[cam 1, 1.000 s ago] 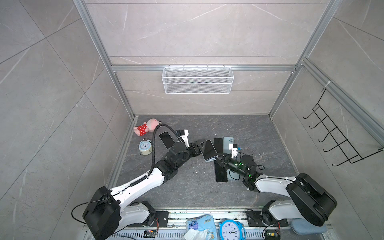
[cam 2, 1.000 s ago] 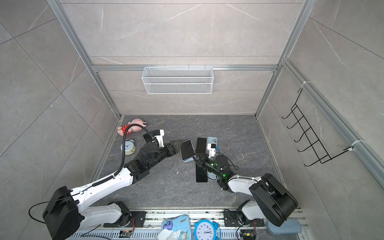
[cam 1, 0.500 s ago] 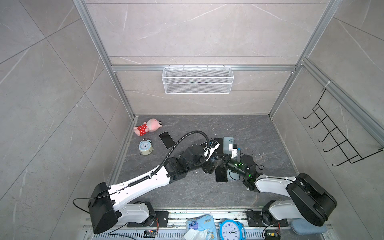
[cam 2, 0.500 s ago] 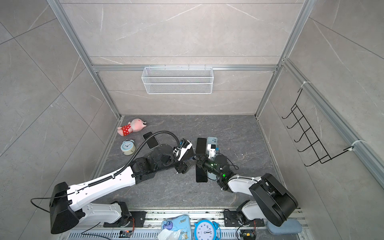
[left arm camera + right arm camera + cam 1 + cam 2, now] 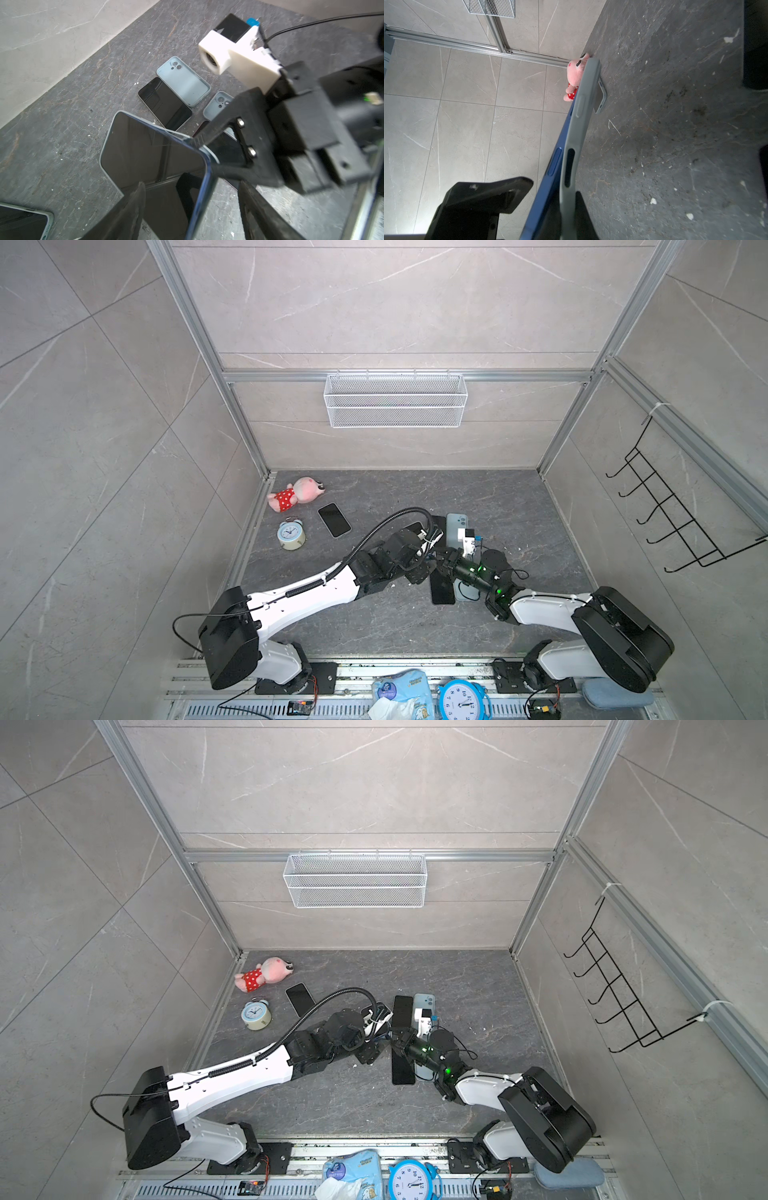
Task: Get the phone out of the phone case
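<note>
The right gripper (image 5: pixel 554 187) jaws are pinching the grey phone case (image 5: pixel 579 128) above the worktop (image 5: pixel 395 622), the blue phone (image 5: pixel 149 158) sitting partly out of it; the left gripper (image 5: pixel 191 187) jaws are standing wide, straddling the phone's edge

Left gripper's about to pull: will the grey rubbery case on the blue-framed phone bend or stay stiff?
The grey rubbery case probably bends: its edge bows away from the straight blue-framed phone. The phone likely stays rigid. Its glossy screen could slip in the left gripper, so grip the edges.
</note>
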Controlling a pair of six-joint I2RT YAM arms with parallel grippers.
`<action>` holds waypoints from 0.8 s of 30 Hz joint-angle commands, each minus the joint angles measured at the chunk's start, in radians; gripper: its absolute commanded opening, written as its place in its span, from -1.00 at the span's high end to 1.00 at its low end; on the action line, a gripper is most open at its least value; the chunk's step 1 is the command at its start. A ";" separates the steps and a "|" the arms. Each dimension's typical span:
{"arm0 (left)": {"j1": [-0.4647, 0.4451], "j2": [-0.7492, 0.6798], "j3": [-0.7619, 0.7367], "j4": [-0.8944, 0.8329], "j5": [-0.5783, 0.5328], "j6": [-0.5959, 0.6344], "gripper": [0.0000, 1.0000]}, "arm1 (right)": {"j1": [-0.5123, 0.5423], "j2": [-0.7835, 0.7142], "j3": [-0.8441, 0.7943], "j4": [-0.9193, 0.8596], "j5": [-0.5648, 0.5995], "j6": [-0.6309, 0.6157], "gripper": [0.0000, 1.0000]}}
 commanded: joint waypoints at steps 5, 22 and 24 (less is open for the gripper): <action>0.002 0.040 0.049 0.027 -0.151 0.077 -0.34 | 0.008 -0.005 0.006 0.080 -0.026 -0.011 1.00; -0.006 0.005 -0.037 0.009 -0.075 0.086 0.65 | 0.009 -0.010 0.031 0.067 -0.026 -0.005 1.00; -0.007 -0.015 -0.058 0.014 -0.085 0.086 0.82 | 0.007 -0.007 0.037 0.062 -0.028 0.001 1.00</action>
